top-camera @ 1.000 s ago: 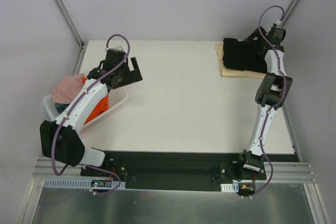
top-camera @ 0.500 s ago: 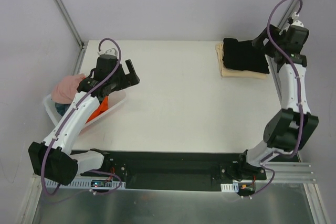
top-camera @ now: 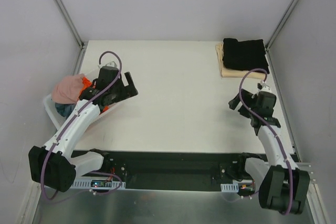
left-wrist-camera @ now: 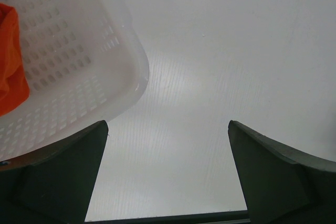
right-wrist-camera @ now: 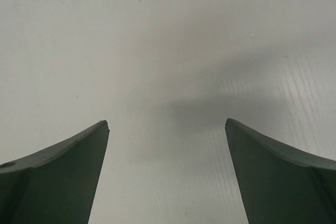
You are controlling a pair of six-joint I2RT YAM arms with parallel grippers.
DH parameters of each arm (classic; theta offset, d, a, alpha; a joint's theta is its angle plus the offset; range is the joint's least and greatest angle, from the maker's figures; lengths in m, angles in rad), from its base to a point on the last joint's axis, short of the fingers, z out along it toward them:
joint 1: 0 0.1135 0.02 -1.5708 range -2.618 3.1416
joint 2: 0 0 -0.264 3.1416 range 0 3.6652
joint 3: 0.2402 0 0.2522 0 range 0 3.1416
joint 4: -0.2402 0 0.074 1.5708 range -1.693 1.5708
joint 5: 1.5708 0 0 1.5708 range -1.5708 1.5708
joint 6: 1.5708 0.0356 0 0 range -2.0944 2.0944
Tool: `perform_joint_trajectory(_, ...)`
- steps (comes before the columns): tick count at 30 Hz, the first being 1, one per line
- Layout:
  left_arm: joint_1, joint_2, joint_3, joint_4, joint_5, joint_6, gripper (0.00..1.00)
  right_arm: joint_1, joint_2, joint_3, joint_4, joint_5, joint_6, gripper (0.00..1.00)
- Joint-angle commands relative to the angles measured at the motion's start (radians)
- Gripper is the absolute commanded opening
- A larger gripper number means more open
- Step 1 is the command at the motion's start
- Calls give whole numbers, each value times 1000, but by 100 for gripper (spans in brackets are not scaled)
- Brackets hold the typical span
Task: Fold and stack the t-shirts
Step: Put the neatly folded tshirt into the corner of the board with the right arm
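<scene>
Left gripper (jaws wide), beside basket

left end effector: jaws wide, empty | right end effector: jaws wide, empty

Worktop: white, matt, finely ribbed sheet.
Basket, just beside the left gripper: white translucent plastic, perforated walls, smooth glossy rim.
Orange t-shirt, in the basket: soft matt cloth.
Pink t-shirt: creased cloth.
Black t-shirt, well beyond the right gripper: matt cloth, on the tan t-shirt, also cloth.
Gripper fingers: dark, matt, smooth plastic.
</scene>
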Motion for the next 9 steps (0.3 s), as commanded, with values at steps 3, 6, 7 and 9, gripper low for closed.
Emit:
perform_joint_trajectory(3, 5, -60, -66, 38, -51, -27, 99, 8, -192, -80, 184, 88, 50, 97)
perform_joint_trajectory(6, 5, -86, -86, 56, -59, -21, 99, 9, -181, -64, 187, 98, 49, 97)
perform_joint_trajectory(7, 5, -93, -92, 56, -65, -21, 99, 9, -177, -61, 187, 104, 50, 97)
perform_joint_trajectory(9, 5, -114, -99, 65, -82, -18, 99, 9, -169, -63, 198, 90, 44, 97)
